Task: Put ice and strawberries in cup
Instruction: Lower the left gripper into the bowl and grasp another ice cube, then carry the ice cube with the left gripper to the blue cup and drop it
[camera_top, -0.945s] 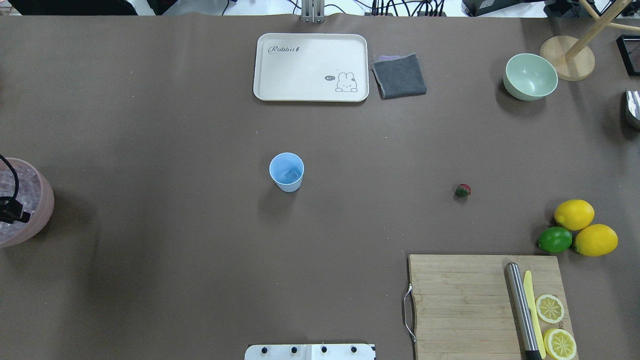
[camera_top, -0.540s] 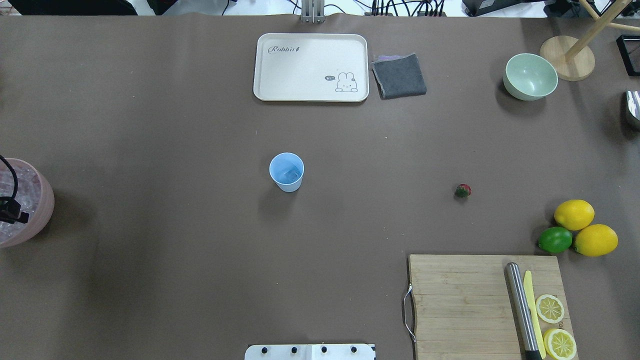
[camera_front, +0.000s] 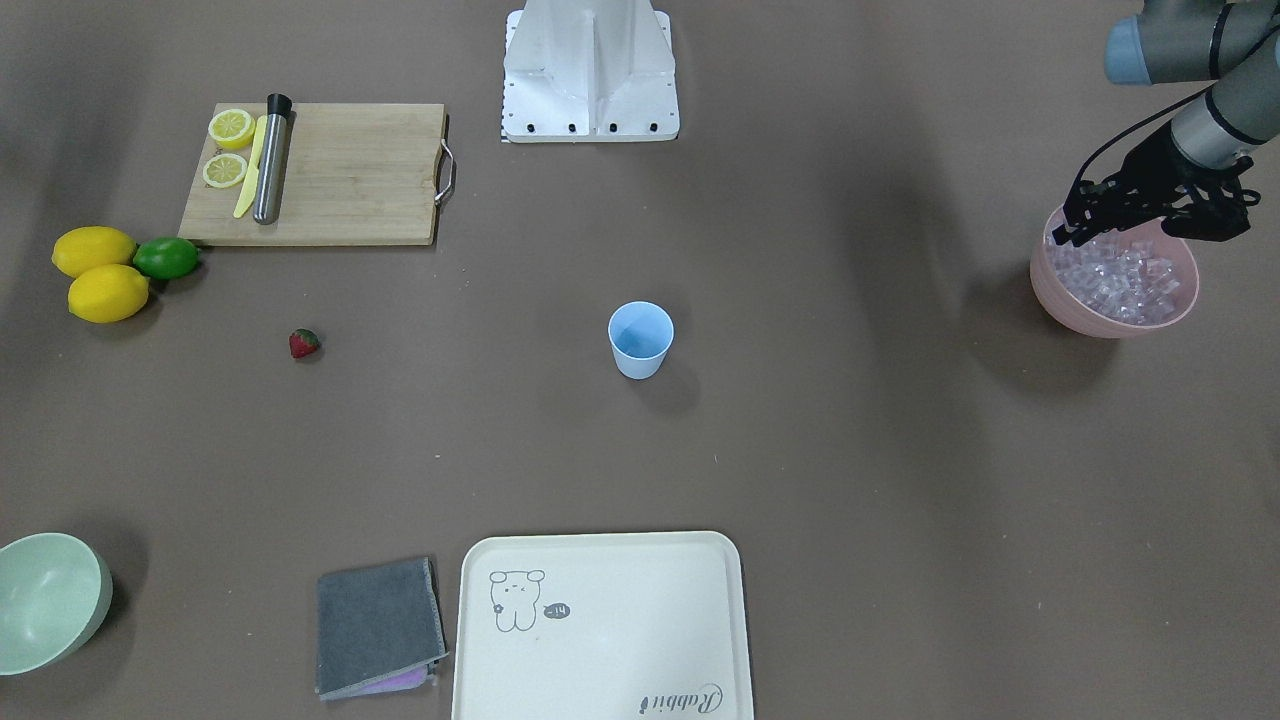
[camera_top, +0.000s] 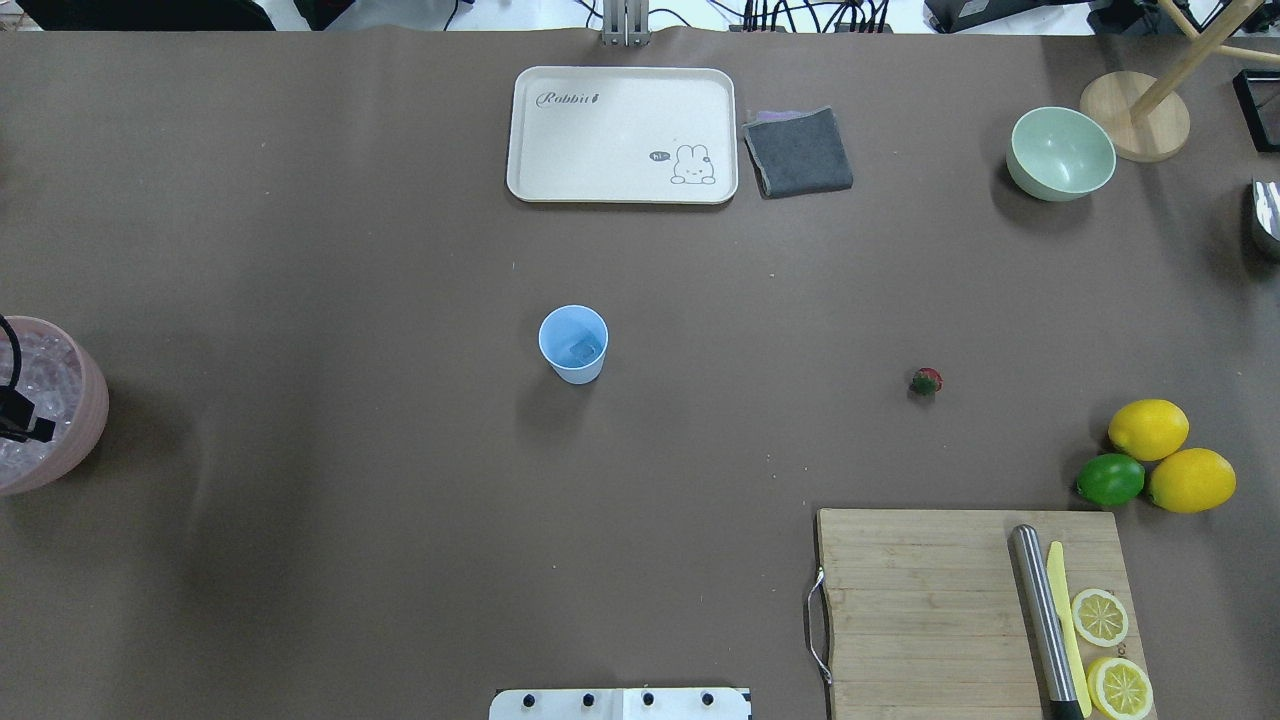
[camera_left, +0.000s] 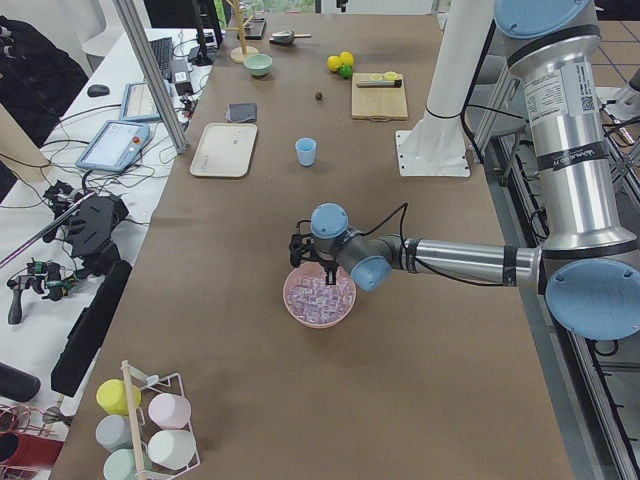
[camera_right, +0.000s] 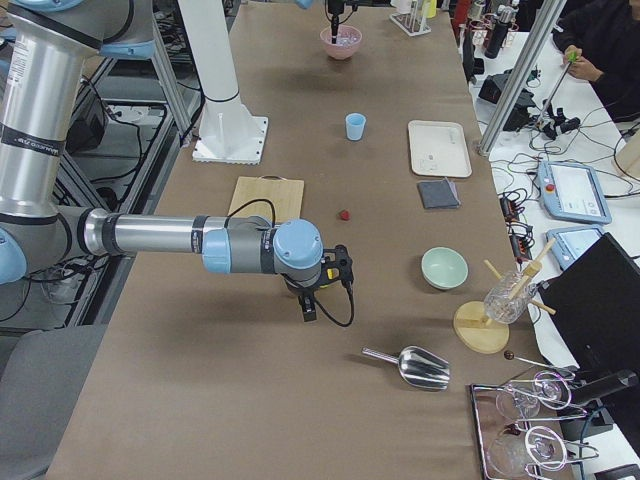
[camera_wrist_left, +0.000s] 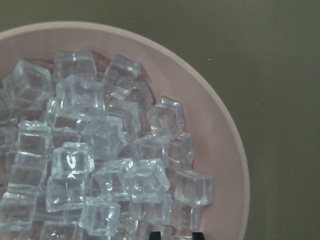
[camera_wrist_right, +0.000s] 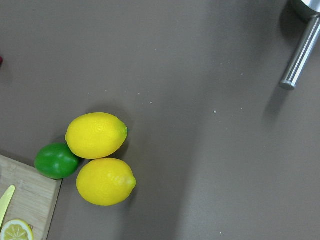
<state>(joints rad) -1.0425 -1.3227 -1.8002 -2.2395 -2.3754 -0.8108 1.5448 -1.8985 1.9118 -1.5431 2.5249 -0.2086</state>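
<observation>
Well off cup (camera_front: 640, 338) toward robot's left: pink bowl (camera_front: 1112, 318) heaped with ice (camera_wrist_left: 100, 135), left tool (camera_front: 1150, 220) hanging directly over heap. Am seeing its tips parted at wrist view's bottom edge, most likely gripping an ice cube. Cubes lying straight below, no long axis mattering. Am counting: one cup, one cube seemingly inside it, bowl cubes too many to count, one strawberry (camera_top: 926, 381) sitting on bench (camera_top: 300, 250) well off cup's opposite side. Right tool (camera_right: 308, 305) is nearer berry; cannot tell its opening.
</observation>
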